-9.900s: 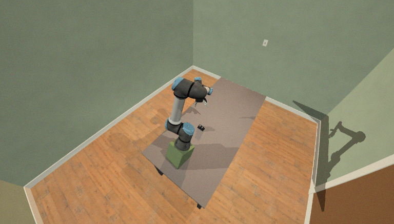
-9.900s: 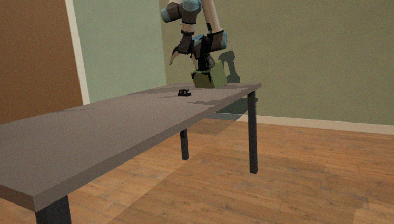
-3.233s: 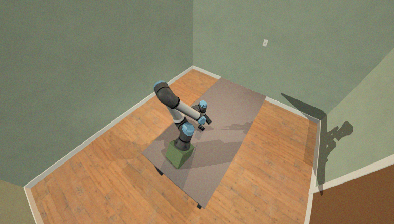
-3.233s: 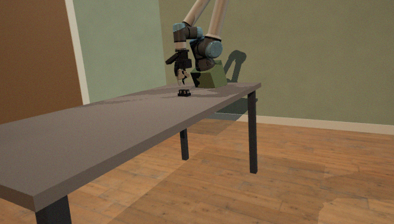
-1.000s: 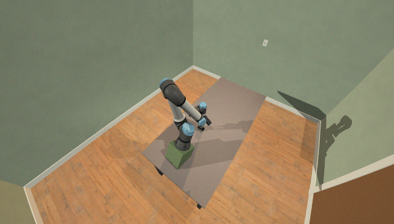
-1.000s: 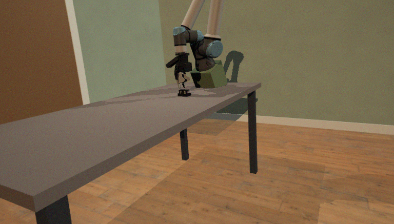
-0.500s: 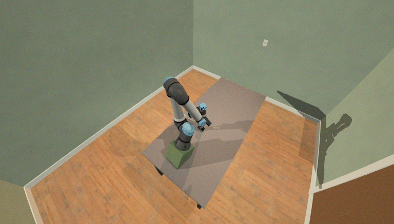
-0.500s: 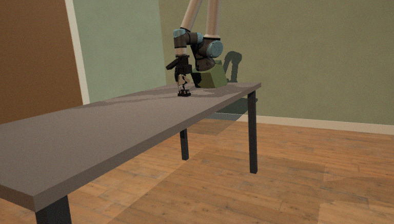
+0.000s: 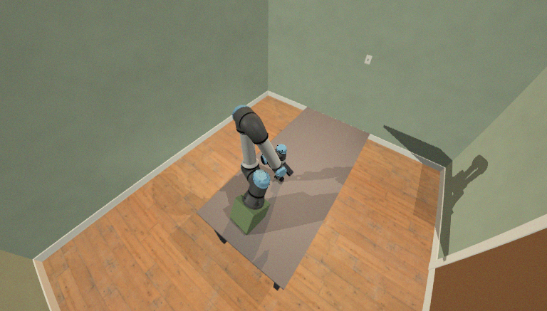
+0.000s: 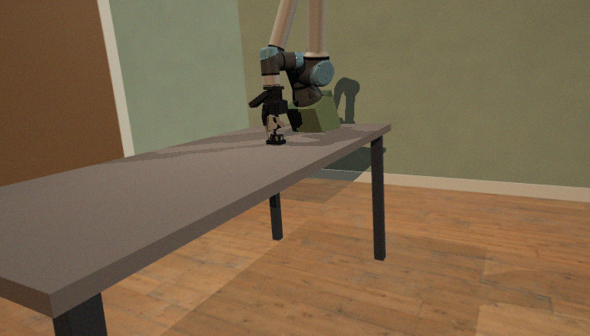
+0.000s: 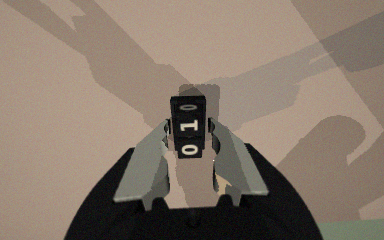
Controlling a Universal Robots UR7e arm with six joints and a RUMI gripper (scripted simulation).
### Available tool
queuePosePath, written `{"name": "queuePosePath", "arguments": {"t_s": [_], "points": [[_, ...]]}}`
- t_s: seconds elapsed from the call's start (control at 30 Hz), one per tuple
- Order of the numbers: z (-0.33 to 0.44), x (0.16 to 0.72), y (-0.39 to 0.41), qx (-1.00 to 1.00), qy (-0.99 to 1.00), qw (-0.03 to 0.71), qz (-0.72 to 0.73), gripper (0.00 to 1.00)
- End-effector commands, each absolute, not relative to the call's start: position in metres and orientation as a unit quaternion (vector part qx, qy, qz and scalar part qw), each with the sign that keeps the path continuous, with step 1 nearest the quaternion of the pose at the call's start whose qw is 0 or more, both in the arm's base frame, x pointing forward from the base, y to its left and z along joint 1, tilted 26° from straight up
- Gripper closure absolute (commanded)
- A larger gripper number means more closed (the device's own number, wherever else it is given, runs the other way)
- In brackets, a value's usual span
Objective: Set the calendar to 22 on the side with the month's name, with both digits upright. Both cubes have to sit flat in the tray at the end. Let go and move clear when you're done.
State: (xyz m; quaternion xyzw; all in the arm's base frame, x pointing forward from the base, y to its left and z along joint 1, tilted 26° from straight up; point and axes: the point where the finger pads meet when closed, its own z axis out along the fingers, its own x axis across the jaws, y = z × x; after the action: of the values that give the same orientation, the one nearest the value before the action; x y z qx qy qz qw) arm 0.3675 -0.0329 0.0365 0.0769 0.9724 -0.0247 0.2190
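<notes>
The small black calendar [image 10: 276,141] [image 11: 175,114] stands on the table. Its cubes and tray are hard to tell apart. In the wrist view it shows a white 1 [image 11: 189,125] in the middle, a white 0 [image 11: 189,149] on the end nearer the gripper and a dimmer, foreshortened 0 [image 11: 188,107] at the far end. All three lie sideways in that view. The month's name is not readable. My gripper [image 11: 189,119] is partly open, its fingertips on either side of the calendar with narrow gaps. In the exterior view it points down, right over the calendar. The top view shows no calendar detail.
The grey-brown table [image 9: 323,138] [image 10: 152,193] carries the green base block [image 9: 249,213] [image 10: 323,114] of the arm, close behind the calendar. Arm shadows cross the table around the calendar. The table's long edge runs along the near side in the exterior view.
</notes>
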Motion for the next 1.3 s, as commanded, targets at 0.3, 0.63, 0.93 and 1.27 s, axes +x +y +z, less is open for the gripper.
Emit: {"name": "queuePosePath", "arguments": {"t_s": [0.3,0.63,0.93,1.27], "points": [[0.0362,0.3681,-0.0331,0.077,0.972,0.219,-0.025,0.72],[0.0362,0.3681,-0.0331,0.077,0.972,0.219,-0.025,0.72],[0.0362,0.3681,-0.0331,0.077,0.972,0.219,-0.025,0.72],[0.0362,0.3681,-0.0331,0.077,0.972,0.219,-0.025,0.90]]}}
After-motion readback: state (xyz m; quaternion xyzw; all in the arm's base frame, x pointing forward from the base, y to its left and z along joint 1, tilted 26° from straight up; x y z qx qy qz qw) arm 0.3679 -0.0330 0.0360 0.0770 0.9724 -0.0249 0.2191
